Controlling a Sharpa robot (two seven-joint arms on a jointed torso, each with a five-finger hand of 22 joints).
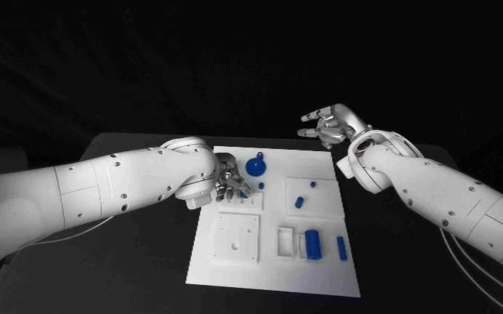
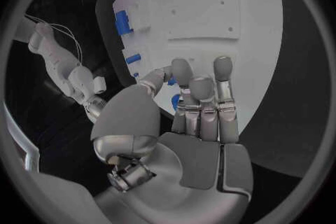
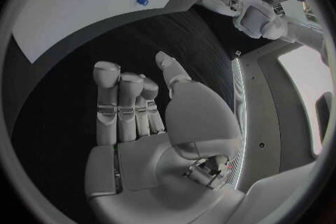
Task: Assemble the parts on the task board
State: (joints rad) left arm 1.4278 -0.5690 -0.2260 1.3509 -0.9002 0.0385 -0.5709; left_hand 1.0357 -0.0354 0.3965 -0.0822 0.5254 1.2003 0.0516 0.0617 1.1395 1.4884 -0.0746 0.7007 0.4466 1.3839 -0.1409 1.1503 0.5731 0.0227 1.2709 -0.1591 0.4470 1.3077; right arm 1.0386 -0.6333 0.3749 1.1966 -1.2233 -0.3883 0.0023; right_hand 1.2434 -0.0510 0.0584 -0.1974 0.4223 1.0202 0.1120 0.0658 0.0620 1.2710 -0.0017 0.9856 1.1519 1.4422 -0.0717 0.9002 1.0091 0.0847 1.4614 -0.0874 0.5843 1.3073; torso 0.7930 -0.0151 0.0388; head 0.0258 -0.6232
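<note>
Nearest the board's front edge, a long blue cylinder (image 1: 312, 243) lies in a shallow white tray, with a slimmer blue bar (image 1: 341, 247) just beside it toward the board's right edge. Left of them sits a square white plate (image 1: 238, 237) with small holes. Farther back on the white task board (image 1: 275, 279), a small blue peg (image 1: 299, 201) lies tilted on a raised square near the right edge, and a round blue disc part (image 1: 256, 167) rests near the far edge. A tiny blue piece (image 1: 261, 184) sits just in front of the disc.

At the board's left edge, near the far corner, the left hand (image 1: 232, 182) hangs over the board with fingers pointing down; I cannot tell whether it grips anything. The right hand (image 1: 334, 126) hovers over the black desk (image 1: 137, 285) beyond the board's far right corner, fingers spread apart and holding nothing.
</note>
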